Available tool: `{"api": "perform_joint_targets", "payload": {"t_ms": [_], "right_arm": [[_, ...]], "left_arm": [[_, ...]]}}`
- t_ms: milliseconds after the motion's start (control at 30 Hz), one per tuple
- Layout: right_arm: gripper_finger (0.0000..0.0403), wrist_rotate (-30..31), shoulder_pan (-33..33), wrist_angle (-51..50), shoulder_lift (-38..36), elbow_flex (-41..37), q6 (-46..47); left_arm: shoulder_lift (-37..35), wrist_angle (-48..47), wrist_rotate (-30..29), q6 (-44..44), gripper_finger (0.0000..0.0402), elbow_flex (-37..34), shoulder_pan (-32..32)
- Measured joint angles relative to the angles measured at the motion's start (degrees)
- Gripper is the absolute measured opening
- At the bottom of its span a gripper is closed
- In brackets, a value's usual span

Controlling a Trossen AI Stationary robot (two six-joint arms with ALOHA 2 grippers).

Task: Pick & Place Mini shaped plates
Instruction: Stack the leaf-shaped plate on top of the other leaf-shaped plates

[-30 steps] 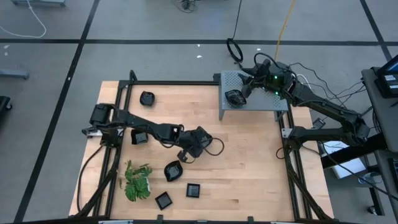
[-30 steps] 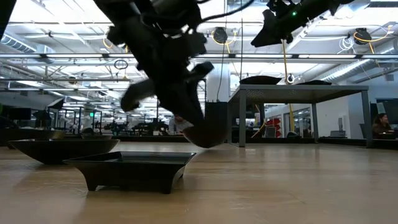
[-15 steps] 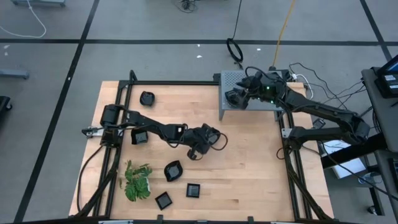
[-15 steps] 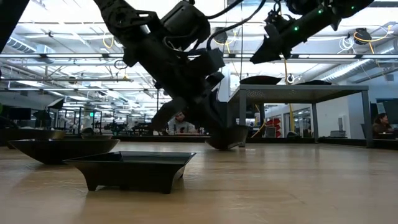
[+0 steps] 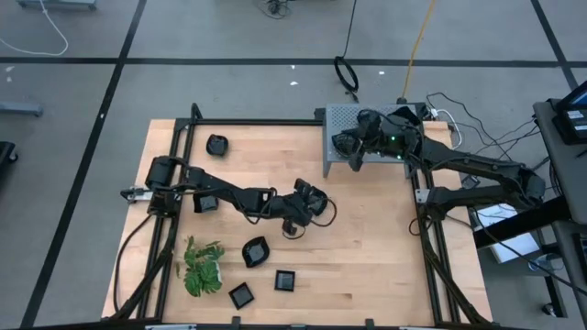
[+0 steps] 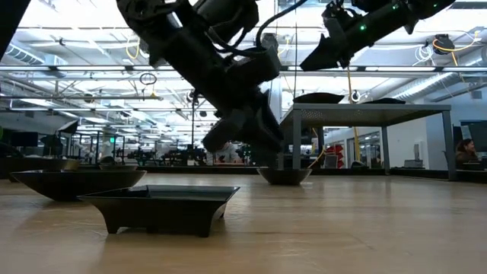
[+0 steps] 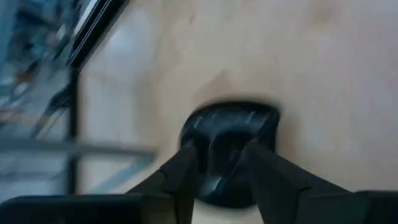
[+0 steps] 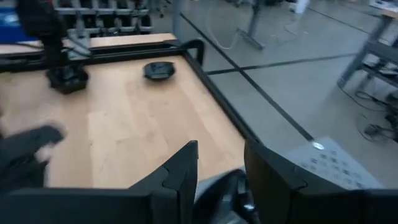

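The mini shaped plates are small black dishes. One [image 7: 230, 121] sits on its base on the wooden table near the middle [image 6: 284, 176]. My left gripper [image 7: 222, 149] is open just above it, one finger on either side. My right gripper [image 5: 353, 145] hovers over the left end of the grey perforated stand [image 5: 376, 151] at the back right, part open at another plate [image 5: 343, 143]. One more plate rests on that stand. Other plates lie on the table at the far left [image 5: 216, 144], the left [image 5: 206, 202] and the near side [image 5: 255, 251]. My left gripper's fingers [image 7: 186, 168] straddle the dish from above, but I cannot tell whether they touch it. My right gripper is part open and holds no plate yet. The fingers slant down from the table's right side. The plate still rests on the stand; the fingers hide part of it.
A green leafy plant [image 5: 202, 268] stands at the near left. Two small square plates [image 5: 285, 280] [image 5: 241, 295] lie by the near edge. A black frame [image 5: 275, 122] rims the table. Bare wood lies between the middle and the right edge.
My left gripper carried its plate toward the table's right and far side. It set the plate flat on the wood, then opened and let go. My right arm shifted a little toward the table's left with nothing held.
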Motion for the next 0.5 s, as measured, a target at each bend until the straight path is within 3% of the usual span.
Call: {"api": "perform_joint_targets", "payload": {"t_ms": [200, 267, 367, 500], "right_arm": [[0.0118, 0.01, 5.70, 0.00, 0.00, 0.00, -12.06], [0.0118, 0.14, 7.38, -0.02, 0.00, -0.02, -13.82], [0.0119, 0.95, 9.04, -0.10, 0.64, -0.01, -11.10], [0.0119, 4.55, 10.54, -1.89, 2.05, 0.05, 2.77]], "left_arm": [[-2.63, -7.56, -22.18, -3.58, 0.0170, 2.21, -1.21], [-4.43, -12.06, -26.67, -7.93, 0.0172, 2.37, -1.16], [-7.71, -19.12, -28.75, -17.83, 0.0172, 2.32, -0.48], [-13.50, -26.84, -28.50, -33.61, 0.0173, 2.30, 0.91]]}}
